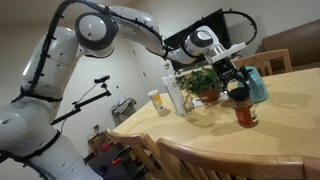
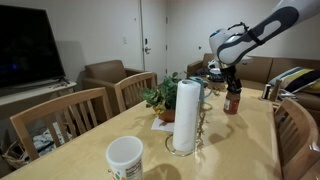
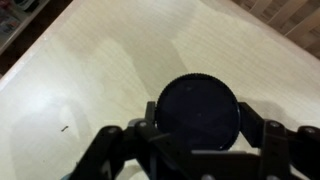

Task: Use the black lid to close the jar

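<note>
The jar (image 1: 246, 114) is a small glass jar with dark reddish-brown contents, standing on the wooden table (image 1: 280, 135) in front of the teal pitcher (image 1: 257, 84). It also shows in an exterior view (image 2: 233, 102). My gripper (image 1: 236, 84) hangs directly over the jar, shut on the black lid (image 1: 238, 94), which sits at the jar's mouth. In the wrist view the black lid (image 3: 197, 108) is a round ridged disc between my two fingers (image 3: 197, 128) and hides the jar beneath it.
A potted plant (image 1: 203, 82) stands behind the jar. A paper towel roll (image 2: 186, 115) and a white tub (image 2: 125, 158) stand nearer the table's other end. Wooden chairs (image 2: 70, 115) line the table.
</note>
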{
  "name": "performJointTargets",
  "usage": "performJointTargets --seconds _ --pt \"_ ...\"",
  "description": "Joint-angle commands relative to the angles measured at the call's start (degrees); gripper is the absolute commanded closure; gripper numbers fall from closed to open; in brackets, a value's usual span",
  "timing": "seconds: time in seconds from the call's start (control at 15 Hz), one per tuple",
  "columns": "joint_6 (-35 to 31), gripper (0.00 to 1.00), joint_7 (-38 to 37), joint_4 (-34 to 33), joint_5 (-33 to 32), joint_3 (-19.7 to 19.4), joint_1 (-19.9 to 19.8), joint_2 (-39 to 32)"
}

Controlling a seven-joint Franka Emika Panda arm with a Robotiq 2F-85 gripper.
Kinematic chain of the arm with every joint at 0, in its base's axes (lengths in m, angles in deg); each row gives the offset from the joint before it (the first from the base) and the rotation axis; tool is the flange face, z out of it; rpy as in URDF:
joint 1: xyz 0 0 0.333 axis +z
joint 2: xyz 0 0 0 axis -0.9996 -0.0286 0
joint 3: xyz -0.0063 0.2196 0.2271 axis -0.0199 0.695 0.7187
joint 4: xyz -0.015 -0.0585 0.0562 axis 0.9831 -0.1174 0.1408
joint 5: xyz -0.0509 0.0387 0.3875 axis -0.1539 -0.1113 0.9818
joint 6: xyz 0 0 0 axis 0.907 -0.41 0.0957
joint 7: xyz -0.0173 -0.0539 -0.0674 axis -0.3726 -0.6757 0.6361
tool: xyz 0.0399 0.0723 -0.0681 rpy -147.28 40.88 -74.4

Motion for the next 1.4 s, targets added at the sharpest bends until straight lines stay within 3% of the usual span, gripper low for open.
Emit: performJointTargets --seconds 0.0,1.33 --pt "2.0 0.46 0.4 -2.4 0.2 -0.8 1.2 -1.0" --pt "2.0 0.46 0.5 -2.4 0.0 -1.8 1.0 -1.6"
